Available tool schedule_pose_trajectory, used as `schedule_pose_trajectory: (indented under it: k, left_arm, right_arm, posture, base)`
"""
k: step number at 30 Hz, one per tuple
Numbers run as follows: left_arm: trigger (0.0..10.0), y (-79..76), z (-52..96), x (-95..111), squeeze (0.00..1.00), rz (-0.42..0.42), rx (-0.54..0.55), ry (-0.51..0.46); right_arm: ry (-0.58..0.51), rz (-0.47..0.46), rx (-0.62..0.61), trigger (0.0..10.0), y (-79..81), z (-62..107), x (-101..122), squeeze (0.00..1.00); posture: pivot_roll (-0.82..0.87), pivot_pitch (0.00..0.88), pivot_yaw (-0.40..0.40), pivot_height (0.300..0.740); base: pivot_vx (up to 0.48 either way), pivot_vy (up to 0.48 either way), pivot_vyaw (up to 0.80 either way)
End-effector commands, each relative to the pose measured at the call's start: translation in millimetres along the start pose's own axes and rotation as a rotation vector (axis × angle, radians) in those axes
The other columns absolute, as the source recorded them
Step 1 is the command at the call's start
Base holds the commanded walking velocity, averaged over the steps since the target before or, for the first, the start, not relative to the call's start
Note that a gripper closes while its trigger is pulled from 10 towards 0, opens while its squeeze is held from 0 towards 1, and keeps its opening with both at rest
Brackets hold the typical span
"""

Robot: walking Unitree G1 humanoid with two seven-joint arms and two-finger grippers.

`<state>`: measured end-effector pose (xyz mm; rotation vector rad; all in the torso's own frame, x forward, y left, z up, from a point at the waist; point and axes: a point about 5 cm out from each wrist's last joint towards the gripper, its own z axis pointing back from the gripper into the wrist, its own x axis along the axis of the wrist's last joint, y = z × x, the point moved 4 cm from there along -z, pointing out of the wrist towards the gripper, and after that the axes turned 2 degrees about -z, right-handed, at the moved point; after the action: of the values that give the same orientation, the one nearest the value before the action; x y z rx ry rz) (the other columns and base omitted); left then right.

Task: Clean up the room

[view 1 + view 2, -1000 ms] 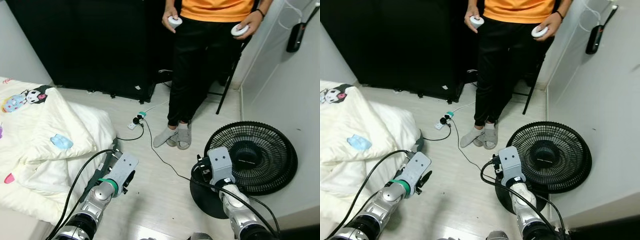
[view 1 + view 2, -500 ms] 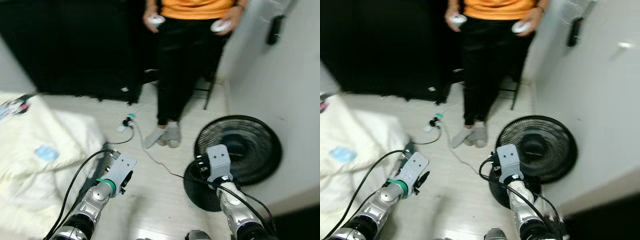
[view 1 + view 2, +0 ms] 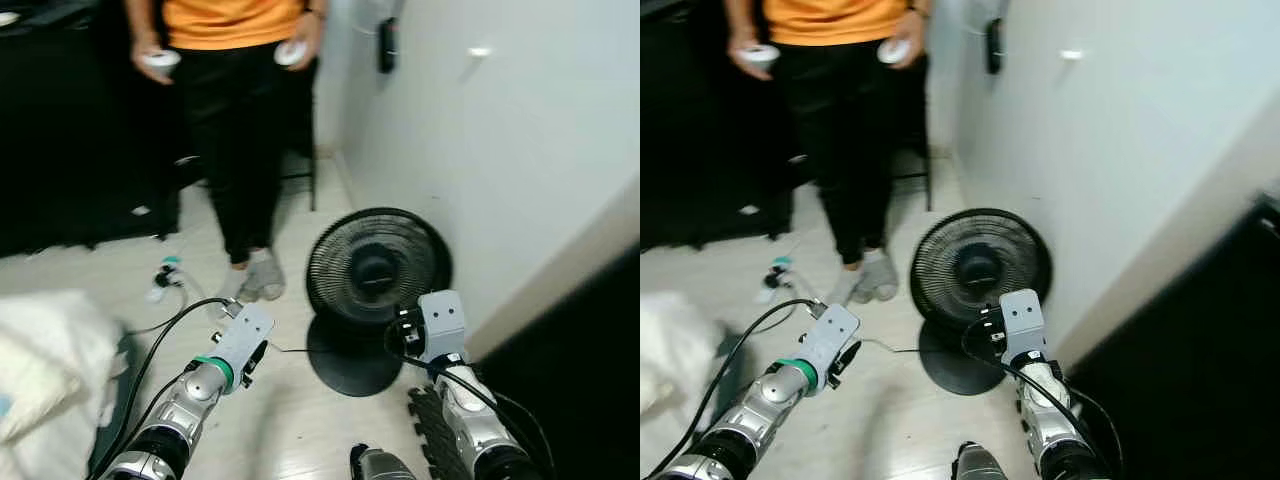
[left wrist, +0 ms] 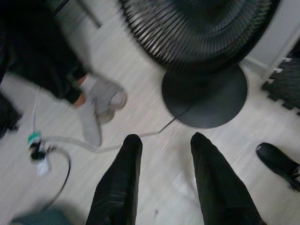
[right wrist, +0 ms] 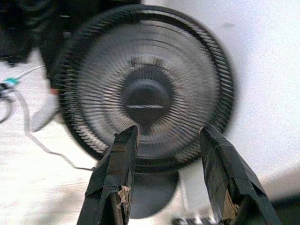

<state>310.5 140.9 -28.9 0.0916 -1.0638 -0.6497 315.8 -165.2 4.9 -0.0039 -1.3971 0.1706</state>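
Observation:
A black floor fan (image 3: 375, 270) stands on its round base (image 3: 350, 362) against the white wall, straight ahead of me. My left gripper (image 4: 161, 143) is open and holds nothing; it hangs above the pale floor, short of the fan's base (image 4: 205, 96). My right gripper (image 5: 168, 136) is also open and holds nothing, pointing at the fan's grille (image 5: 147, 101) from close by. My left arm (image 3: 235, 345) and right arm (image 3: 437, 328) reach forward low in the eye views. Crumpled white bedding (image 3: 40, 350) lies at the far left.
A person in an orange top and black trousers (image 3: 230, 120) stands at the back holding two white controllers. A power strip (image 3: 165, 282) and cable lie on the floor near their feet. Dark furniture (image 3: 580, 360) is at the right, and black foam matting (image 3: 428, 440) lies below the fan.
The view has swung to the right: the fan now sits in the middle, the bedding has slid to the left edge, and the dark furniture has come in. Both arms have swung round with the view.

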Motion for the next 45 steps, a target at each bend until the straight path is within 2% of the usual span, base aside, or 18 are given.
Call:
schedule_pose_trajectory:
  k: [1,3,39,45]
  left_arm:
    - [10.0,-1.4,0.4,-3.5,0.0,-0.006,-0.008,0.014]
    - [10.0,-0.6,0.2,-2.6,0.0,-0.007,-0.002,0.01]
    - [10.0,3.3,0.1,0.1,0.0,0.017,0.039,-0.013]
    - [10.0,4.0,0.3,-0.2,0.0,0.02,0.045,-0.013]
  right_arm:
    - [0.028,-0.01,-0.007,10.0,-0.9,2.2,-6.6,0.0]
    - [0.025,-0.01,-0.012,10.0,-1.5,1.9,-6.0,0.0]
    - [0.007,0.006,-0.002,10.0,1.3,2.4,-3.9,0.0]
    - [0.003,0.005,0.005,10.0,2.6,2.6,-3.4,0.0]
  posture:
    - [-0.06,0.0,0.05,0.74]
    - [-0.06,0.0,0.05,0.74]
    - [-0.06,0.0,0.048,0.74]
    - [-0.06,0.0,0.047,0.74]
  base:
    - [0.0,0.0,-0.8]
    - [0.0,0.0,-0.8]
    - [0.0,0.0,0.0]
    - [-0.289,0.0,0.0]
